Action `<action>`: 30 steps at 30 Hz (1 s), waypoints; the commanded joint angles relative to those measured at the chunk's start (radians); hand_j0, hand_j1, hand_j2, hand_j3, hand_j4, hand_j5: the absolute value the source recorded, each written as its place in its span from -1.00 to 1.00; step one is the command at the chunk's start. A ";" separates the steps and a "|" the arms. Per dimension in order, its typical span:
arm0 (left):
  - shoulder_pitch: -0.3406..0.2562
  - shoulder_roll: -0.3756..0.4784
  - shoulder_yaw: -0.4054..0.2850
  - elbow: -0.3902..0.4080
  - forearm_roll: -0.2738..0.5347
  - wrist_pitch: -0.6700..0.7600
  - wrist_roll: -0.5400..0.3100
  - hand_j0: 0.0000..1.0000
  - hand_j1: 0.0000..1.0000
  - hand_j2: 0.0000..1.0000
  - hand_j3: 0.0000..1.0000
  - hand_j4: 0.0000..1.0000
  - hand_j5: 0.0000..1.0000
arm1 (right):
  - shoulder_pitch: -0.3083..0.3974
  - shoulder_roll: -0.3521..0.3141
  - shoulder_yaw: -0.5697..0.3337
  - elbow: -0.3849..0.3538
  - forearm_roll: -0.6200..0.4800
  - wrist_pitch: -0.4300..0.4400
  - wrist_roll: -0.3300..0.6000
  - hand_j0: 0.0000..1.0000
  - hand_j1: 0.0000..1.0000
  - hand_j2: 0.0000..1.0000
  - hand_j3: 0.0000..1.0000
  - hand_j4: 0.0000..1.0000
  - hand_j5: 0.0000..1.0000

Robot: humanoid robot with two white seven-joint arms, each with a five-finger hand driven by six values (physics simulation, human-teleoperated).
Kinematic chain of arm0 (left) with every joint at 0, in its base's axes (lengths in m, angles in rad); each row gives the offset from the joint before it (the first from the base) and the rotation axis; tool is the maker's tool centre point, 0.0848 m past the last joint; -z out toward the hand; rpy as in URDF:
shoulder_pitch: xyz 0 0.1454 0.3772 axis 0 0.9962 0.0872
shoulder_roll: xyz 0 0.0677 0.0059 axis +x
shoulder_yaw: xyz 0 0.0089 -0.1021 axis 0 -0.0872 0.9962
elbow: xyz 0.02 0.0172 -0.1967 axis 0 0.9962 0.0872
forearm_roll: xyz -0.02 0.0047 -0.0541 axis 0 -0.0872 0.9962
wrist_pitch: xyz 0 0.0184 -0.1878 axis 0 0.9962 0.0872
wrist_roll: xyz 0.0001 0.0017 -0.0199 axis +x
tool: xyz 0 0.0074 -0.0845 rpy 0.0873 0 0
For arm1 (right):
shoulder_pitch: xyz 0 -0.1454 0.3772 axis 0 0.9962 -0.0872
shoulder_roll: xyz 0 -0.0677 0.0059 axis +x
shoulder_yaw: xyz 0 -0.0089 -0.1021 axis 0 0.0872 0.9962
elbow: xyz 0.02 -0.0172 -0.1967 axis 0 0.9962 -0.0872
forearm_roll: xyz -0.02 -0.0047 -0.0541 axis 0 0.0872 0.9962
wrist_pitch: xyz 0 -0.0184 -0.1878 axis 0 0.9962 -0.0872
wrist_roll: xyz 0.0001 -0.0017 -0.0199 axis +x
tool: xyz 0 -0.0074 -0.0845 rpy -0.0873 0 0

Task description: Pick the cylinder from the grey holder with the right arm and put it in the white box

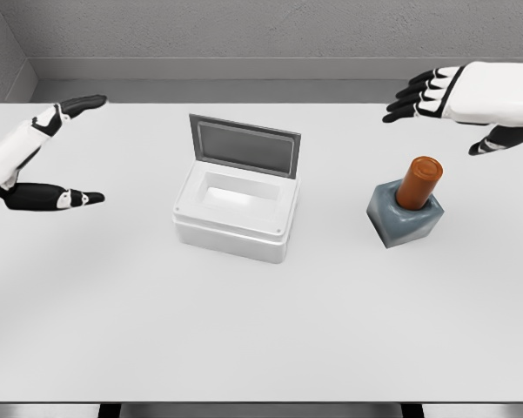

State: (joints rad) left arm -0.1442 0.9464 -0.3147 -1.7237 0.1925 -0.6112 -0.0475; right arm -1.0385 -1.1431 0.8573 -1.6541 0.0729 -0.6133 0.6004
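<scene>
One orange cylinder (pixel 419 182) is standing tilted in the grey holder (pixel 405 219), right of the open white box (pixel 235 212). We are judging it rigid, smooth and light, best gripped around its exposed upper half. Our right hand (pixel 457 103) is hovering above and behind it, fingers spread, holding nothing.

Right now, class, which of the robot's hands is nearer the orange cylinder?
Right. The right hand hovers open just above and right of the orange cylinder; the left hand is far across the table, beyond the white box.
</scene>
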 commanded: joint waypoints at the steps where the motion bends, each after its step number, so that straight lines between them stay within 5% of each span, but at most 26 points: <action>1: -0.002 -0.011 -0.064 0.024 0.154 0.000 -0.002 1.00 1.00 1.00 1.00 1.00 1.00 | 0.000 0.011 0.002 0.008 0.068 0.002 0.010 1.00 1.00 1.00 1.00 1.00 1.00; 3: -0.028 -0.032 -0.098 0.023 0.310 0.000 -0.006 1.00 1.00 1.00 1.00 1.00 1.00 | 0.000 0.040 0.014 0.010 0.157 0.002 0.010 1.00 1.00 1.00 1.00 1.00 1.00; 5: -0.090 -0.051 -0.167 0.023 0.445 0.151 -0.006 1.00 1.00 1.00 1.00 1.00 1.00 | 0.000 0.052 0.035 0.013 0.194 0.002 0.010 1.00 1.00 1.00 1.00 1.00 1.00; 8: -0.161 -0.123 -0.172 0.024 0.610 0.370 -0.006 1.00 1.00 1.00 1.00 1.00 1.00 | 0.000 0.052 0.060 0.013 0.235 0.002 0.010 1.00 1.00 1.00 1.00 1.00 1.00; 22: -0.291 -0.241 -0.230 0.182 0.640 0.562 -0.005 1.00 1.00 1.00 1.00 1.00 1.00 | 0.002 0.111 0.155 0.014 0.314 0.002 0.010 1.00 1.00 1.00 1.00 1.00 1.00; 30: -0.353 -0.313 -0.260 0.280 0.653 0.568 -0.005 1.00 1.00 1.00 1.00 1.00 1.00 | 0.000 0.141 0.178 0.088 0.350 0.002 0.010 1.00 1.00 1.00 1.00 1.00 1.00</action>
State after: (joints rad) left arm -0.4985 0.6468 -0.5631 -1.4674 0.8414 -0.0461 -0.0521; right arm -1.0385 -1.0064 1.0292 -1.5811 0.4169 -0.6131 0.6112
